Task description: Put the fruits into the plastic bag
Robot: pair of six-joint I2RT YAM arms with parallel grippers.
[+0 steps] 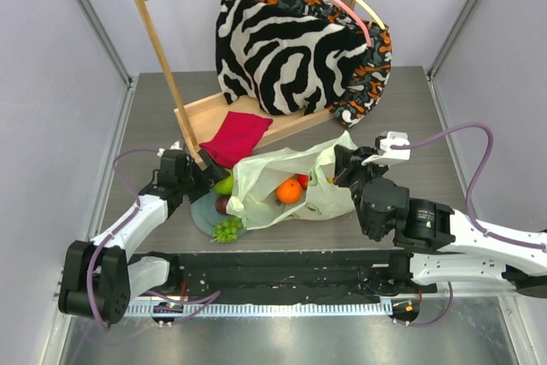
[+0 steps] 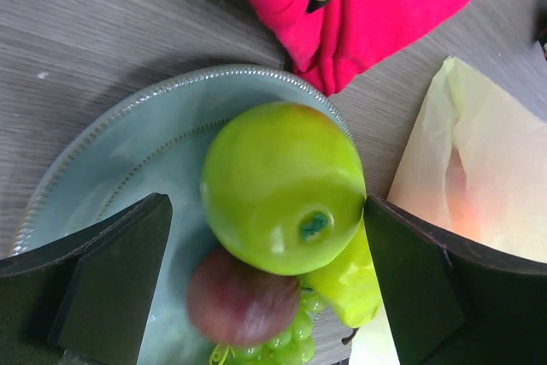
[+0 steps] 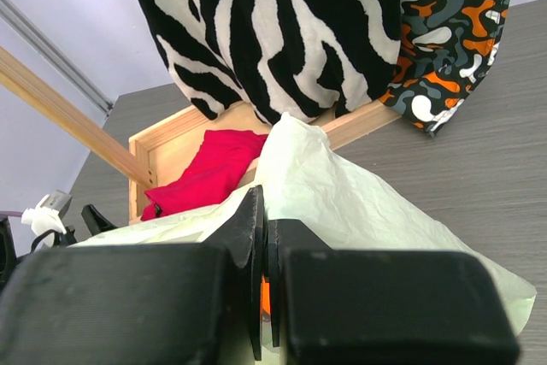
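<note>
A green apple (image 2: 282, 185) lies on top of a dark plum (image 2: 244, 301), a green pear (image 2: 346, 284) and green grapes (image 2: 273, 344) on a grey-green plate (image 2: 128, 151). My left gripper (image 2: 267, 207) is open around the apple; its right finger (image 2: 436, 279) touches the apple and the left finger stands apart. In the top view it (image 1: 208, 179) is over the plate's (image 1: 198, 215) far edge. My right gripper (image 3: 267, 237) is shut on the upper edge of the pale-green plastic bag (image 3: 359, 203), holding its mouth up (image 1: 342, 164). An orange (image 1: 289, 190) and a red apple (image 1: 302, 179) lie inside the bag (image 1: 329, 203).
A red cloth (image 1: 232, 136) lies on the wooden rack base (image 1: 205, 117) just behind the plate. Zebra-striped fabric (image 1: 282, 49) and a camouflage-print cloth (image 1: 372, 74) hang on the rack at the back. Grey walls stand on both sides.
</note>
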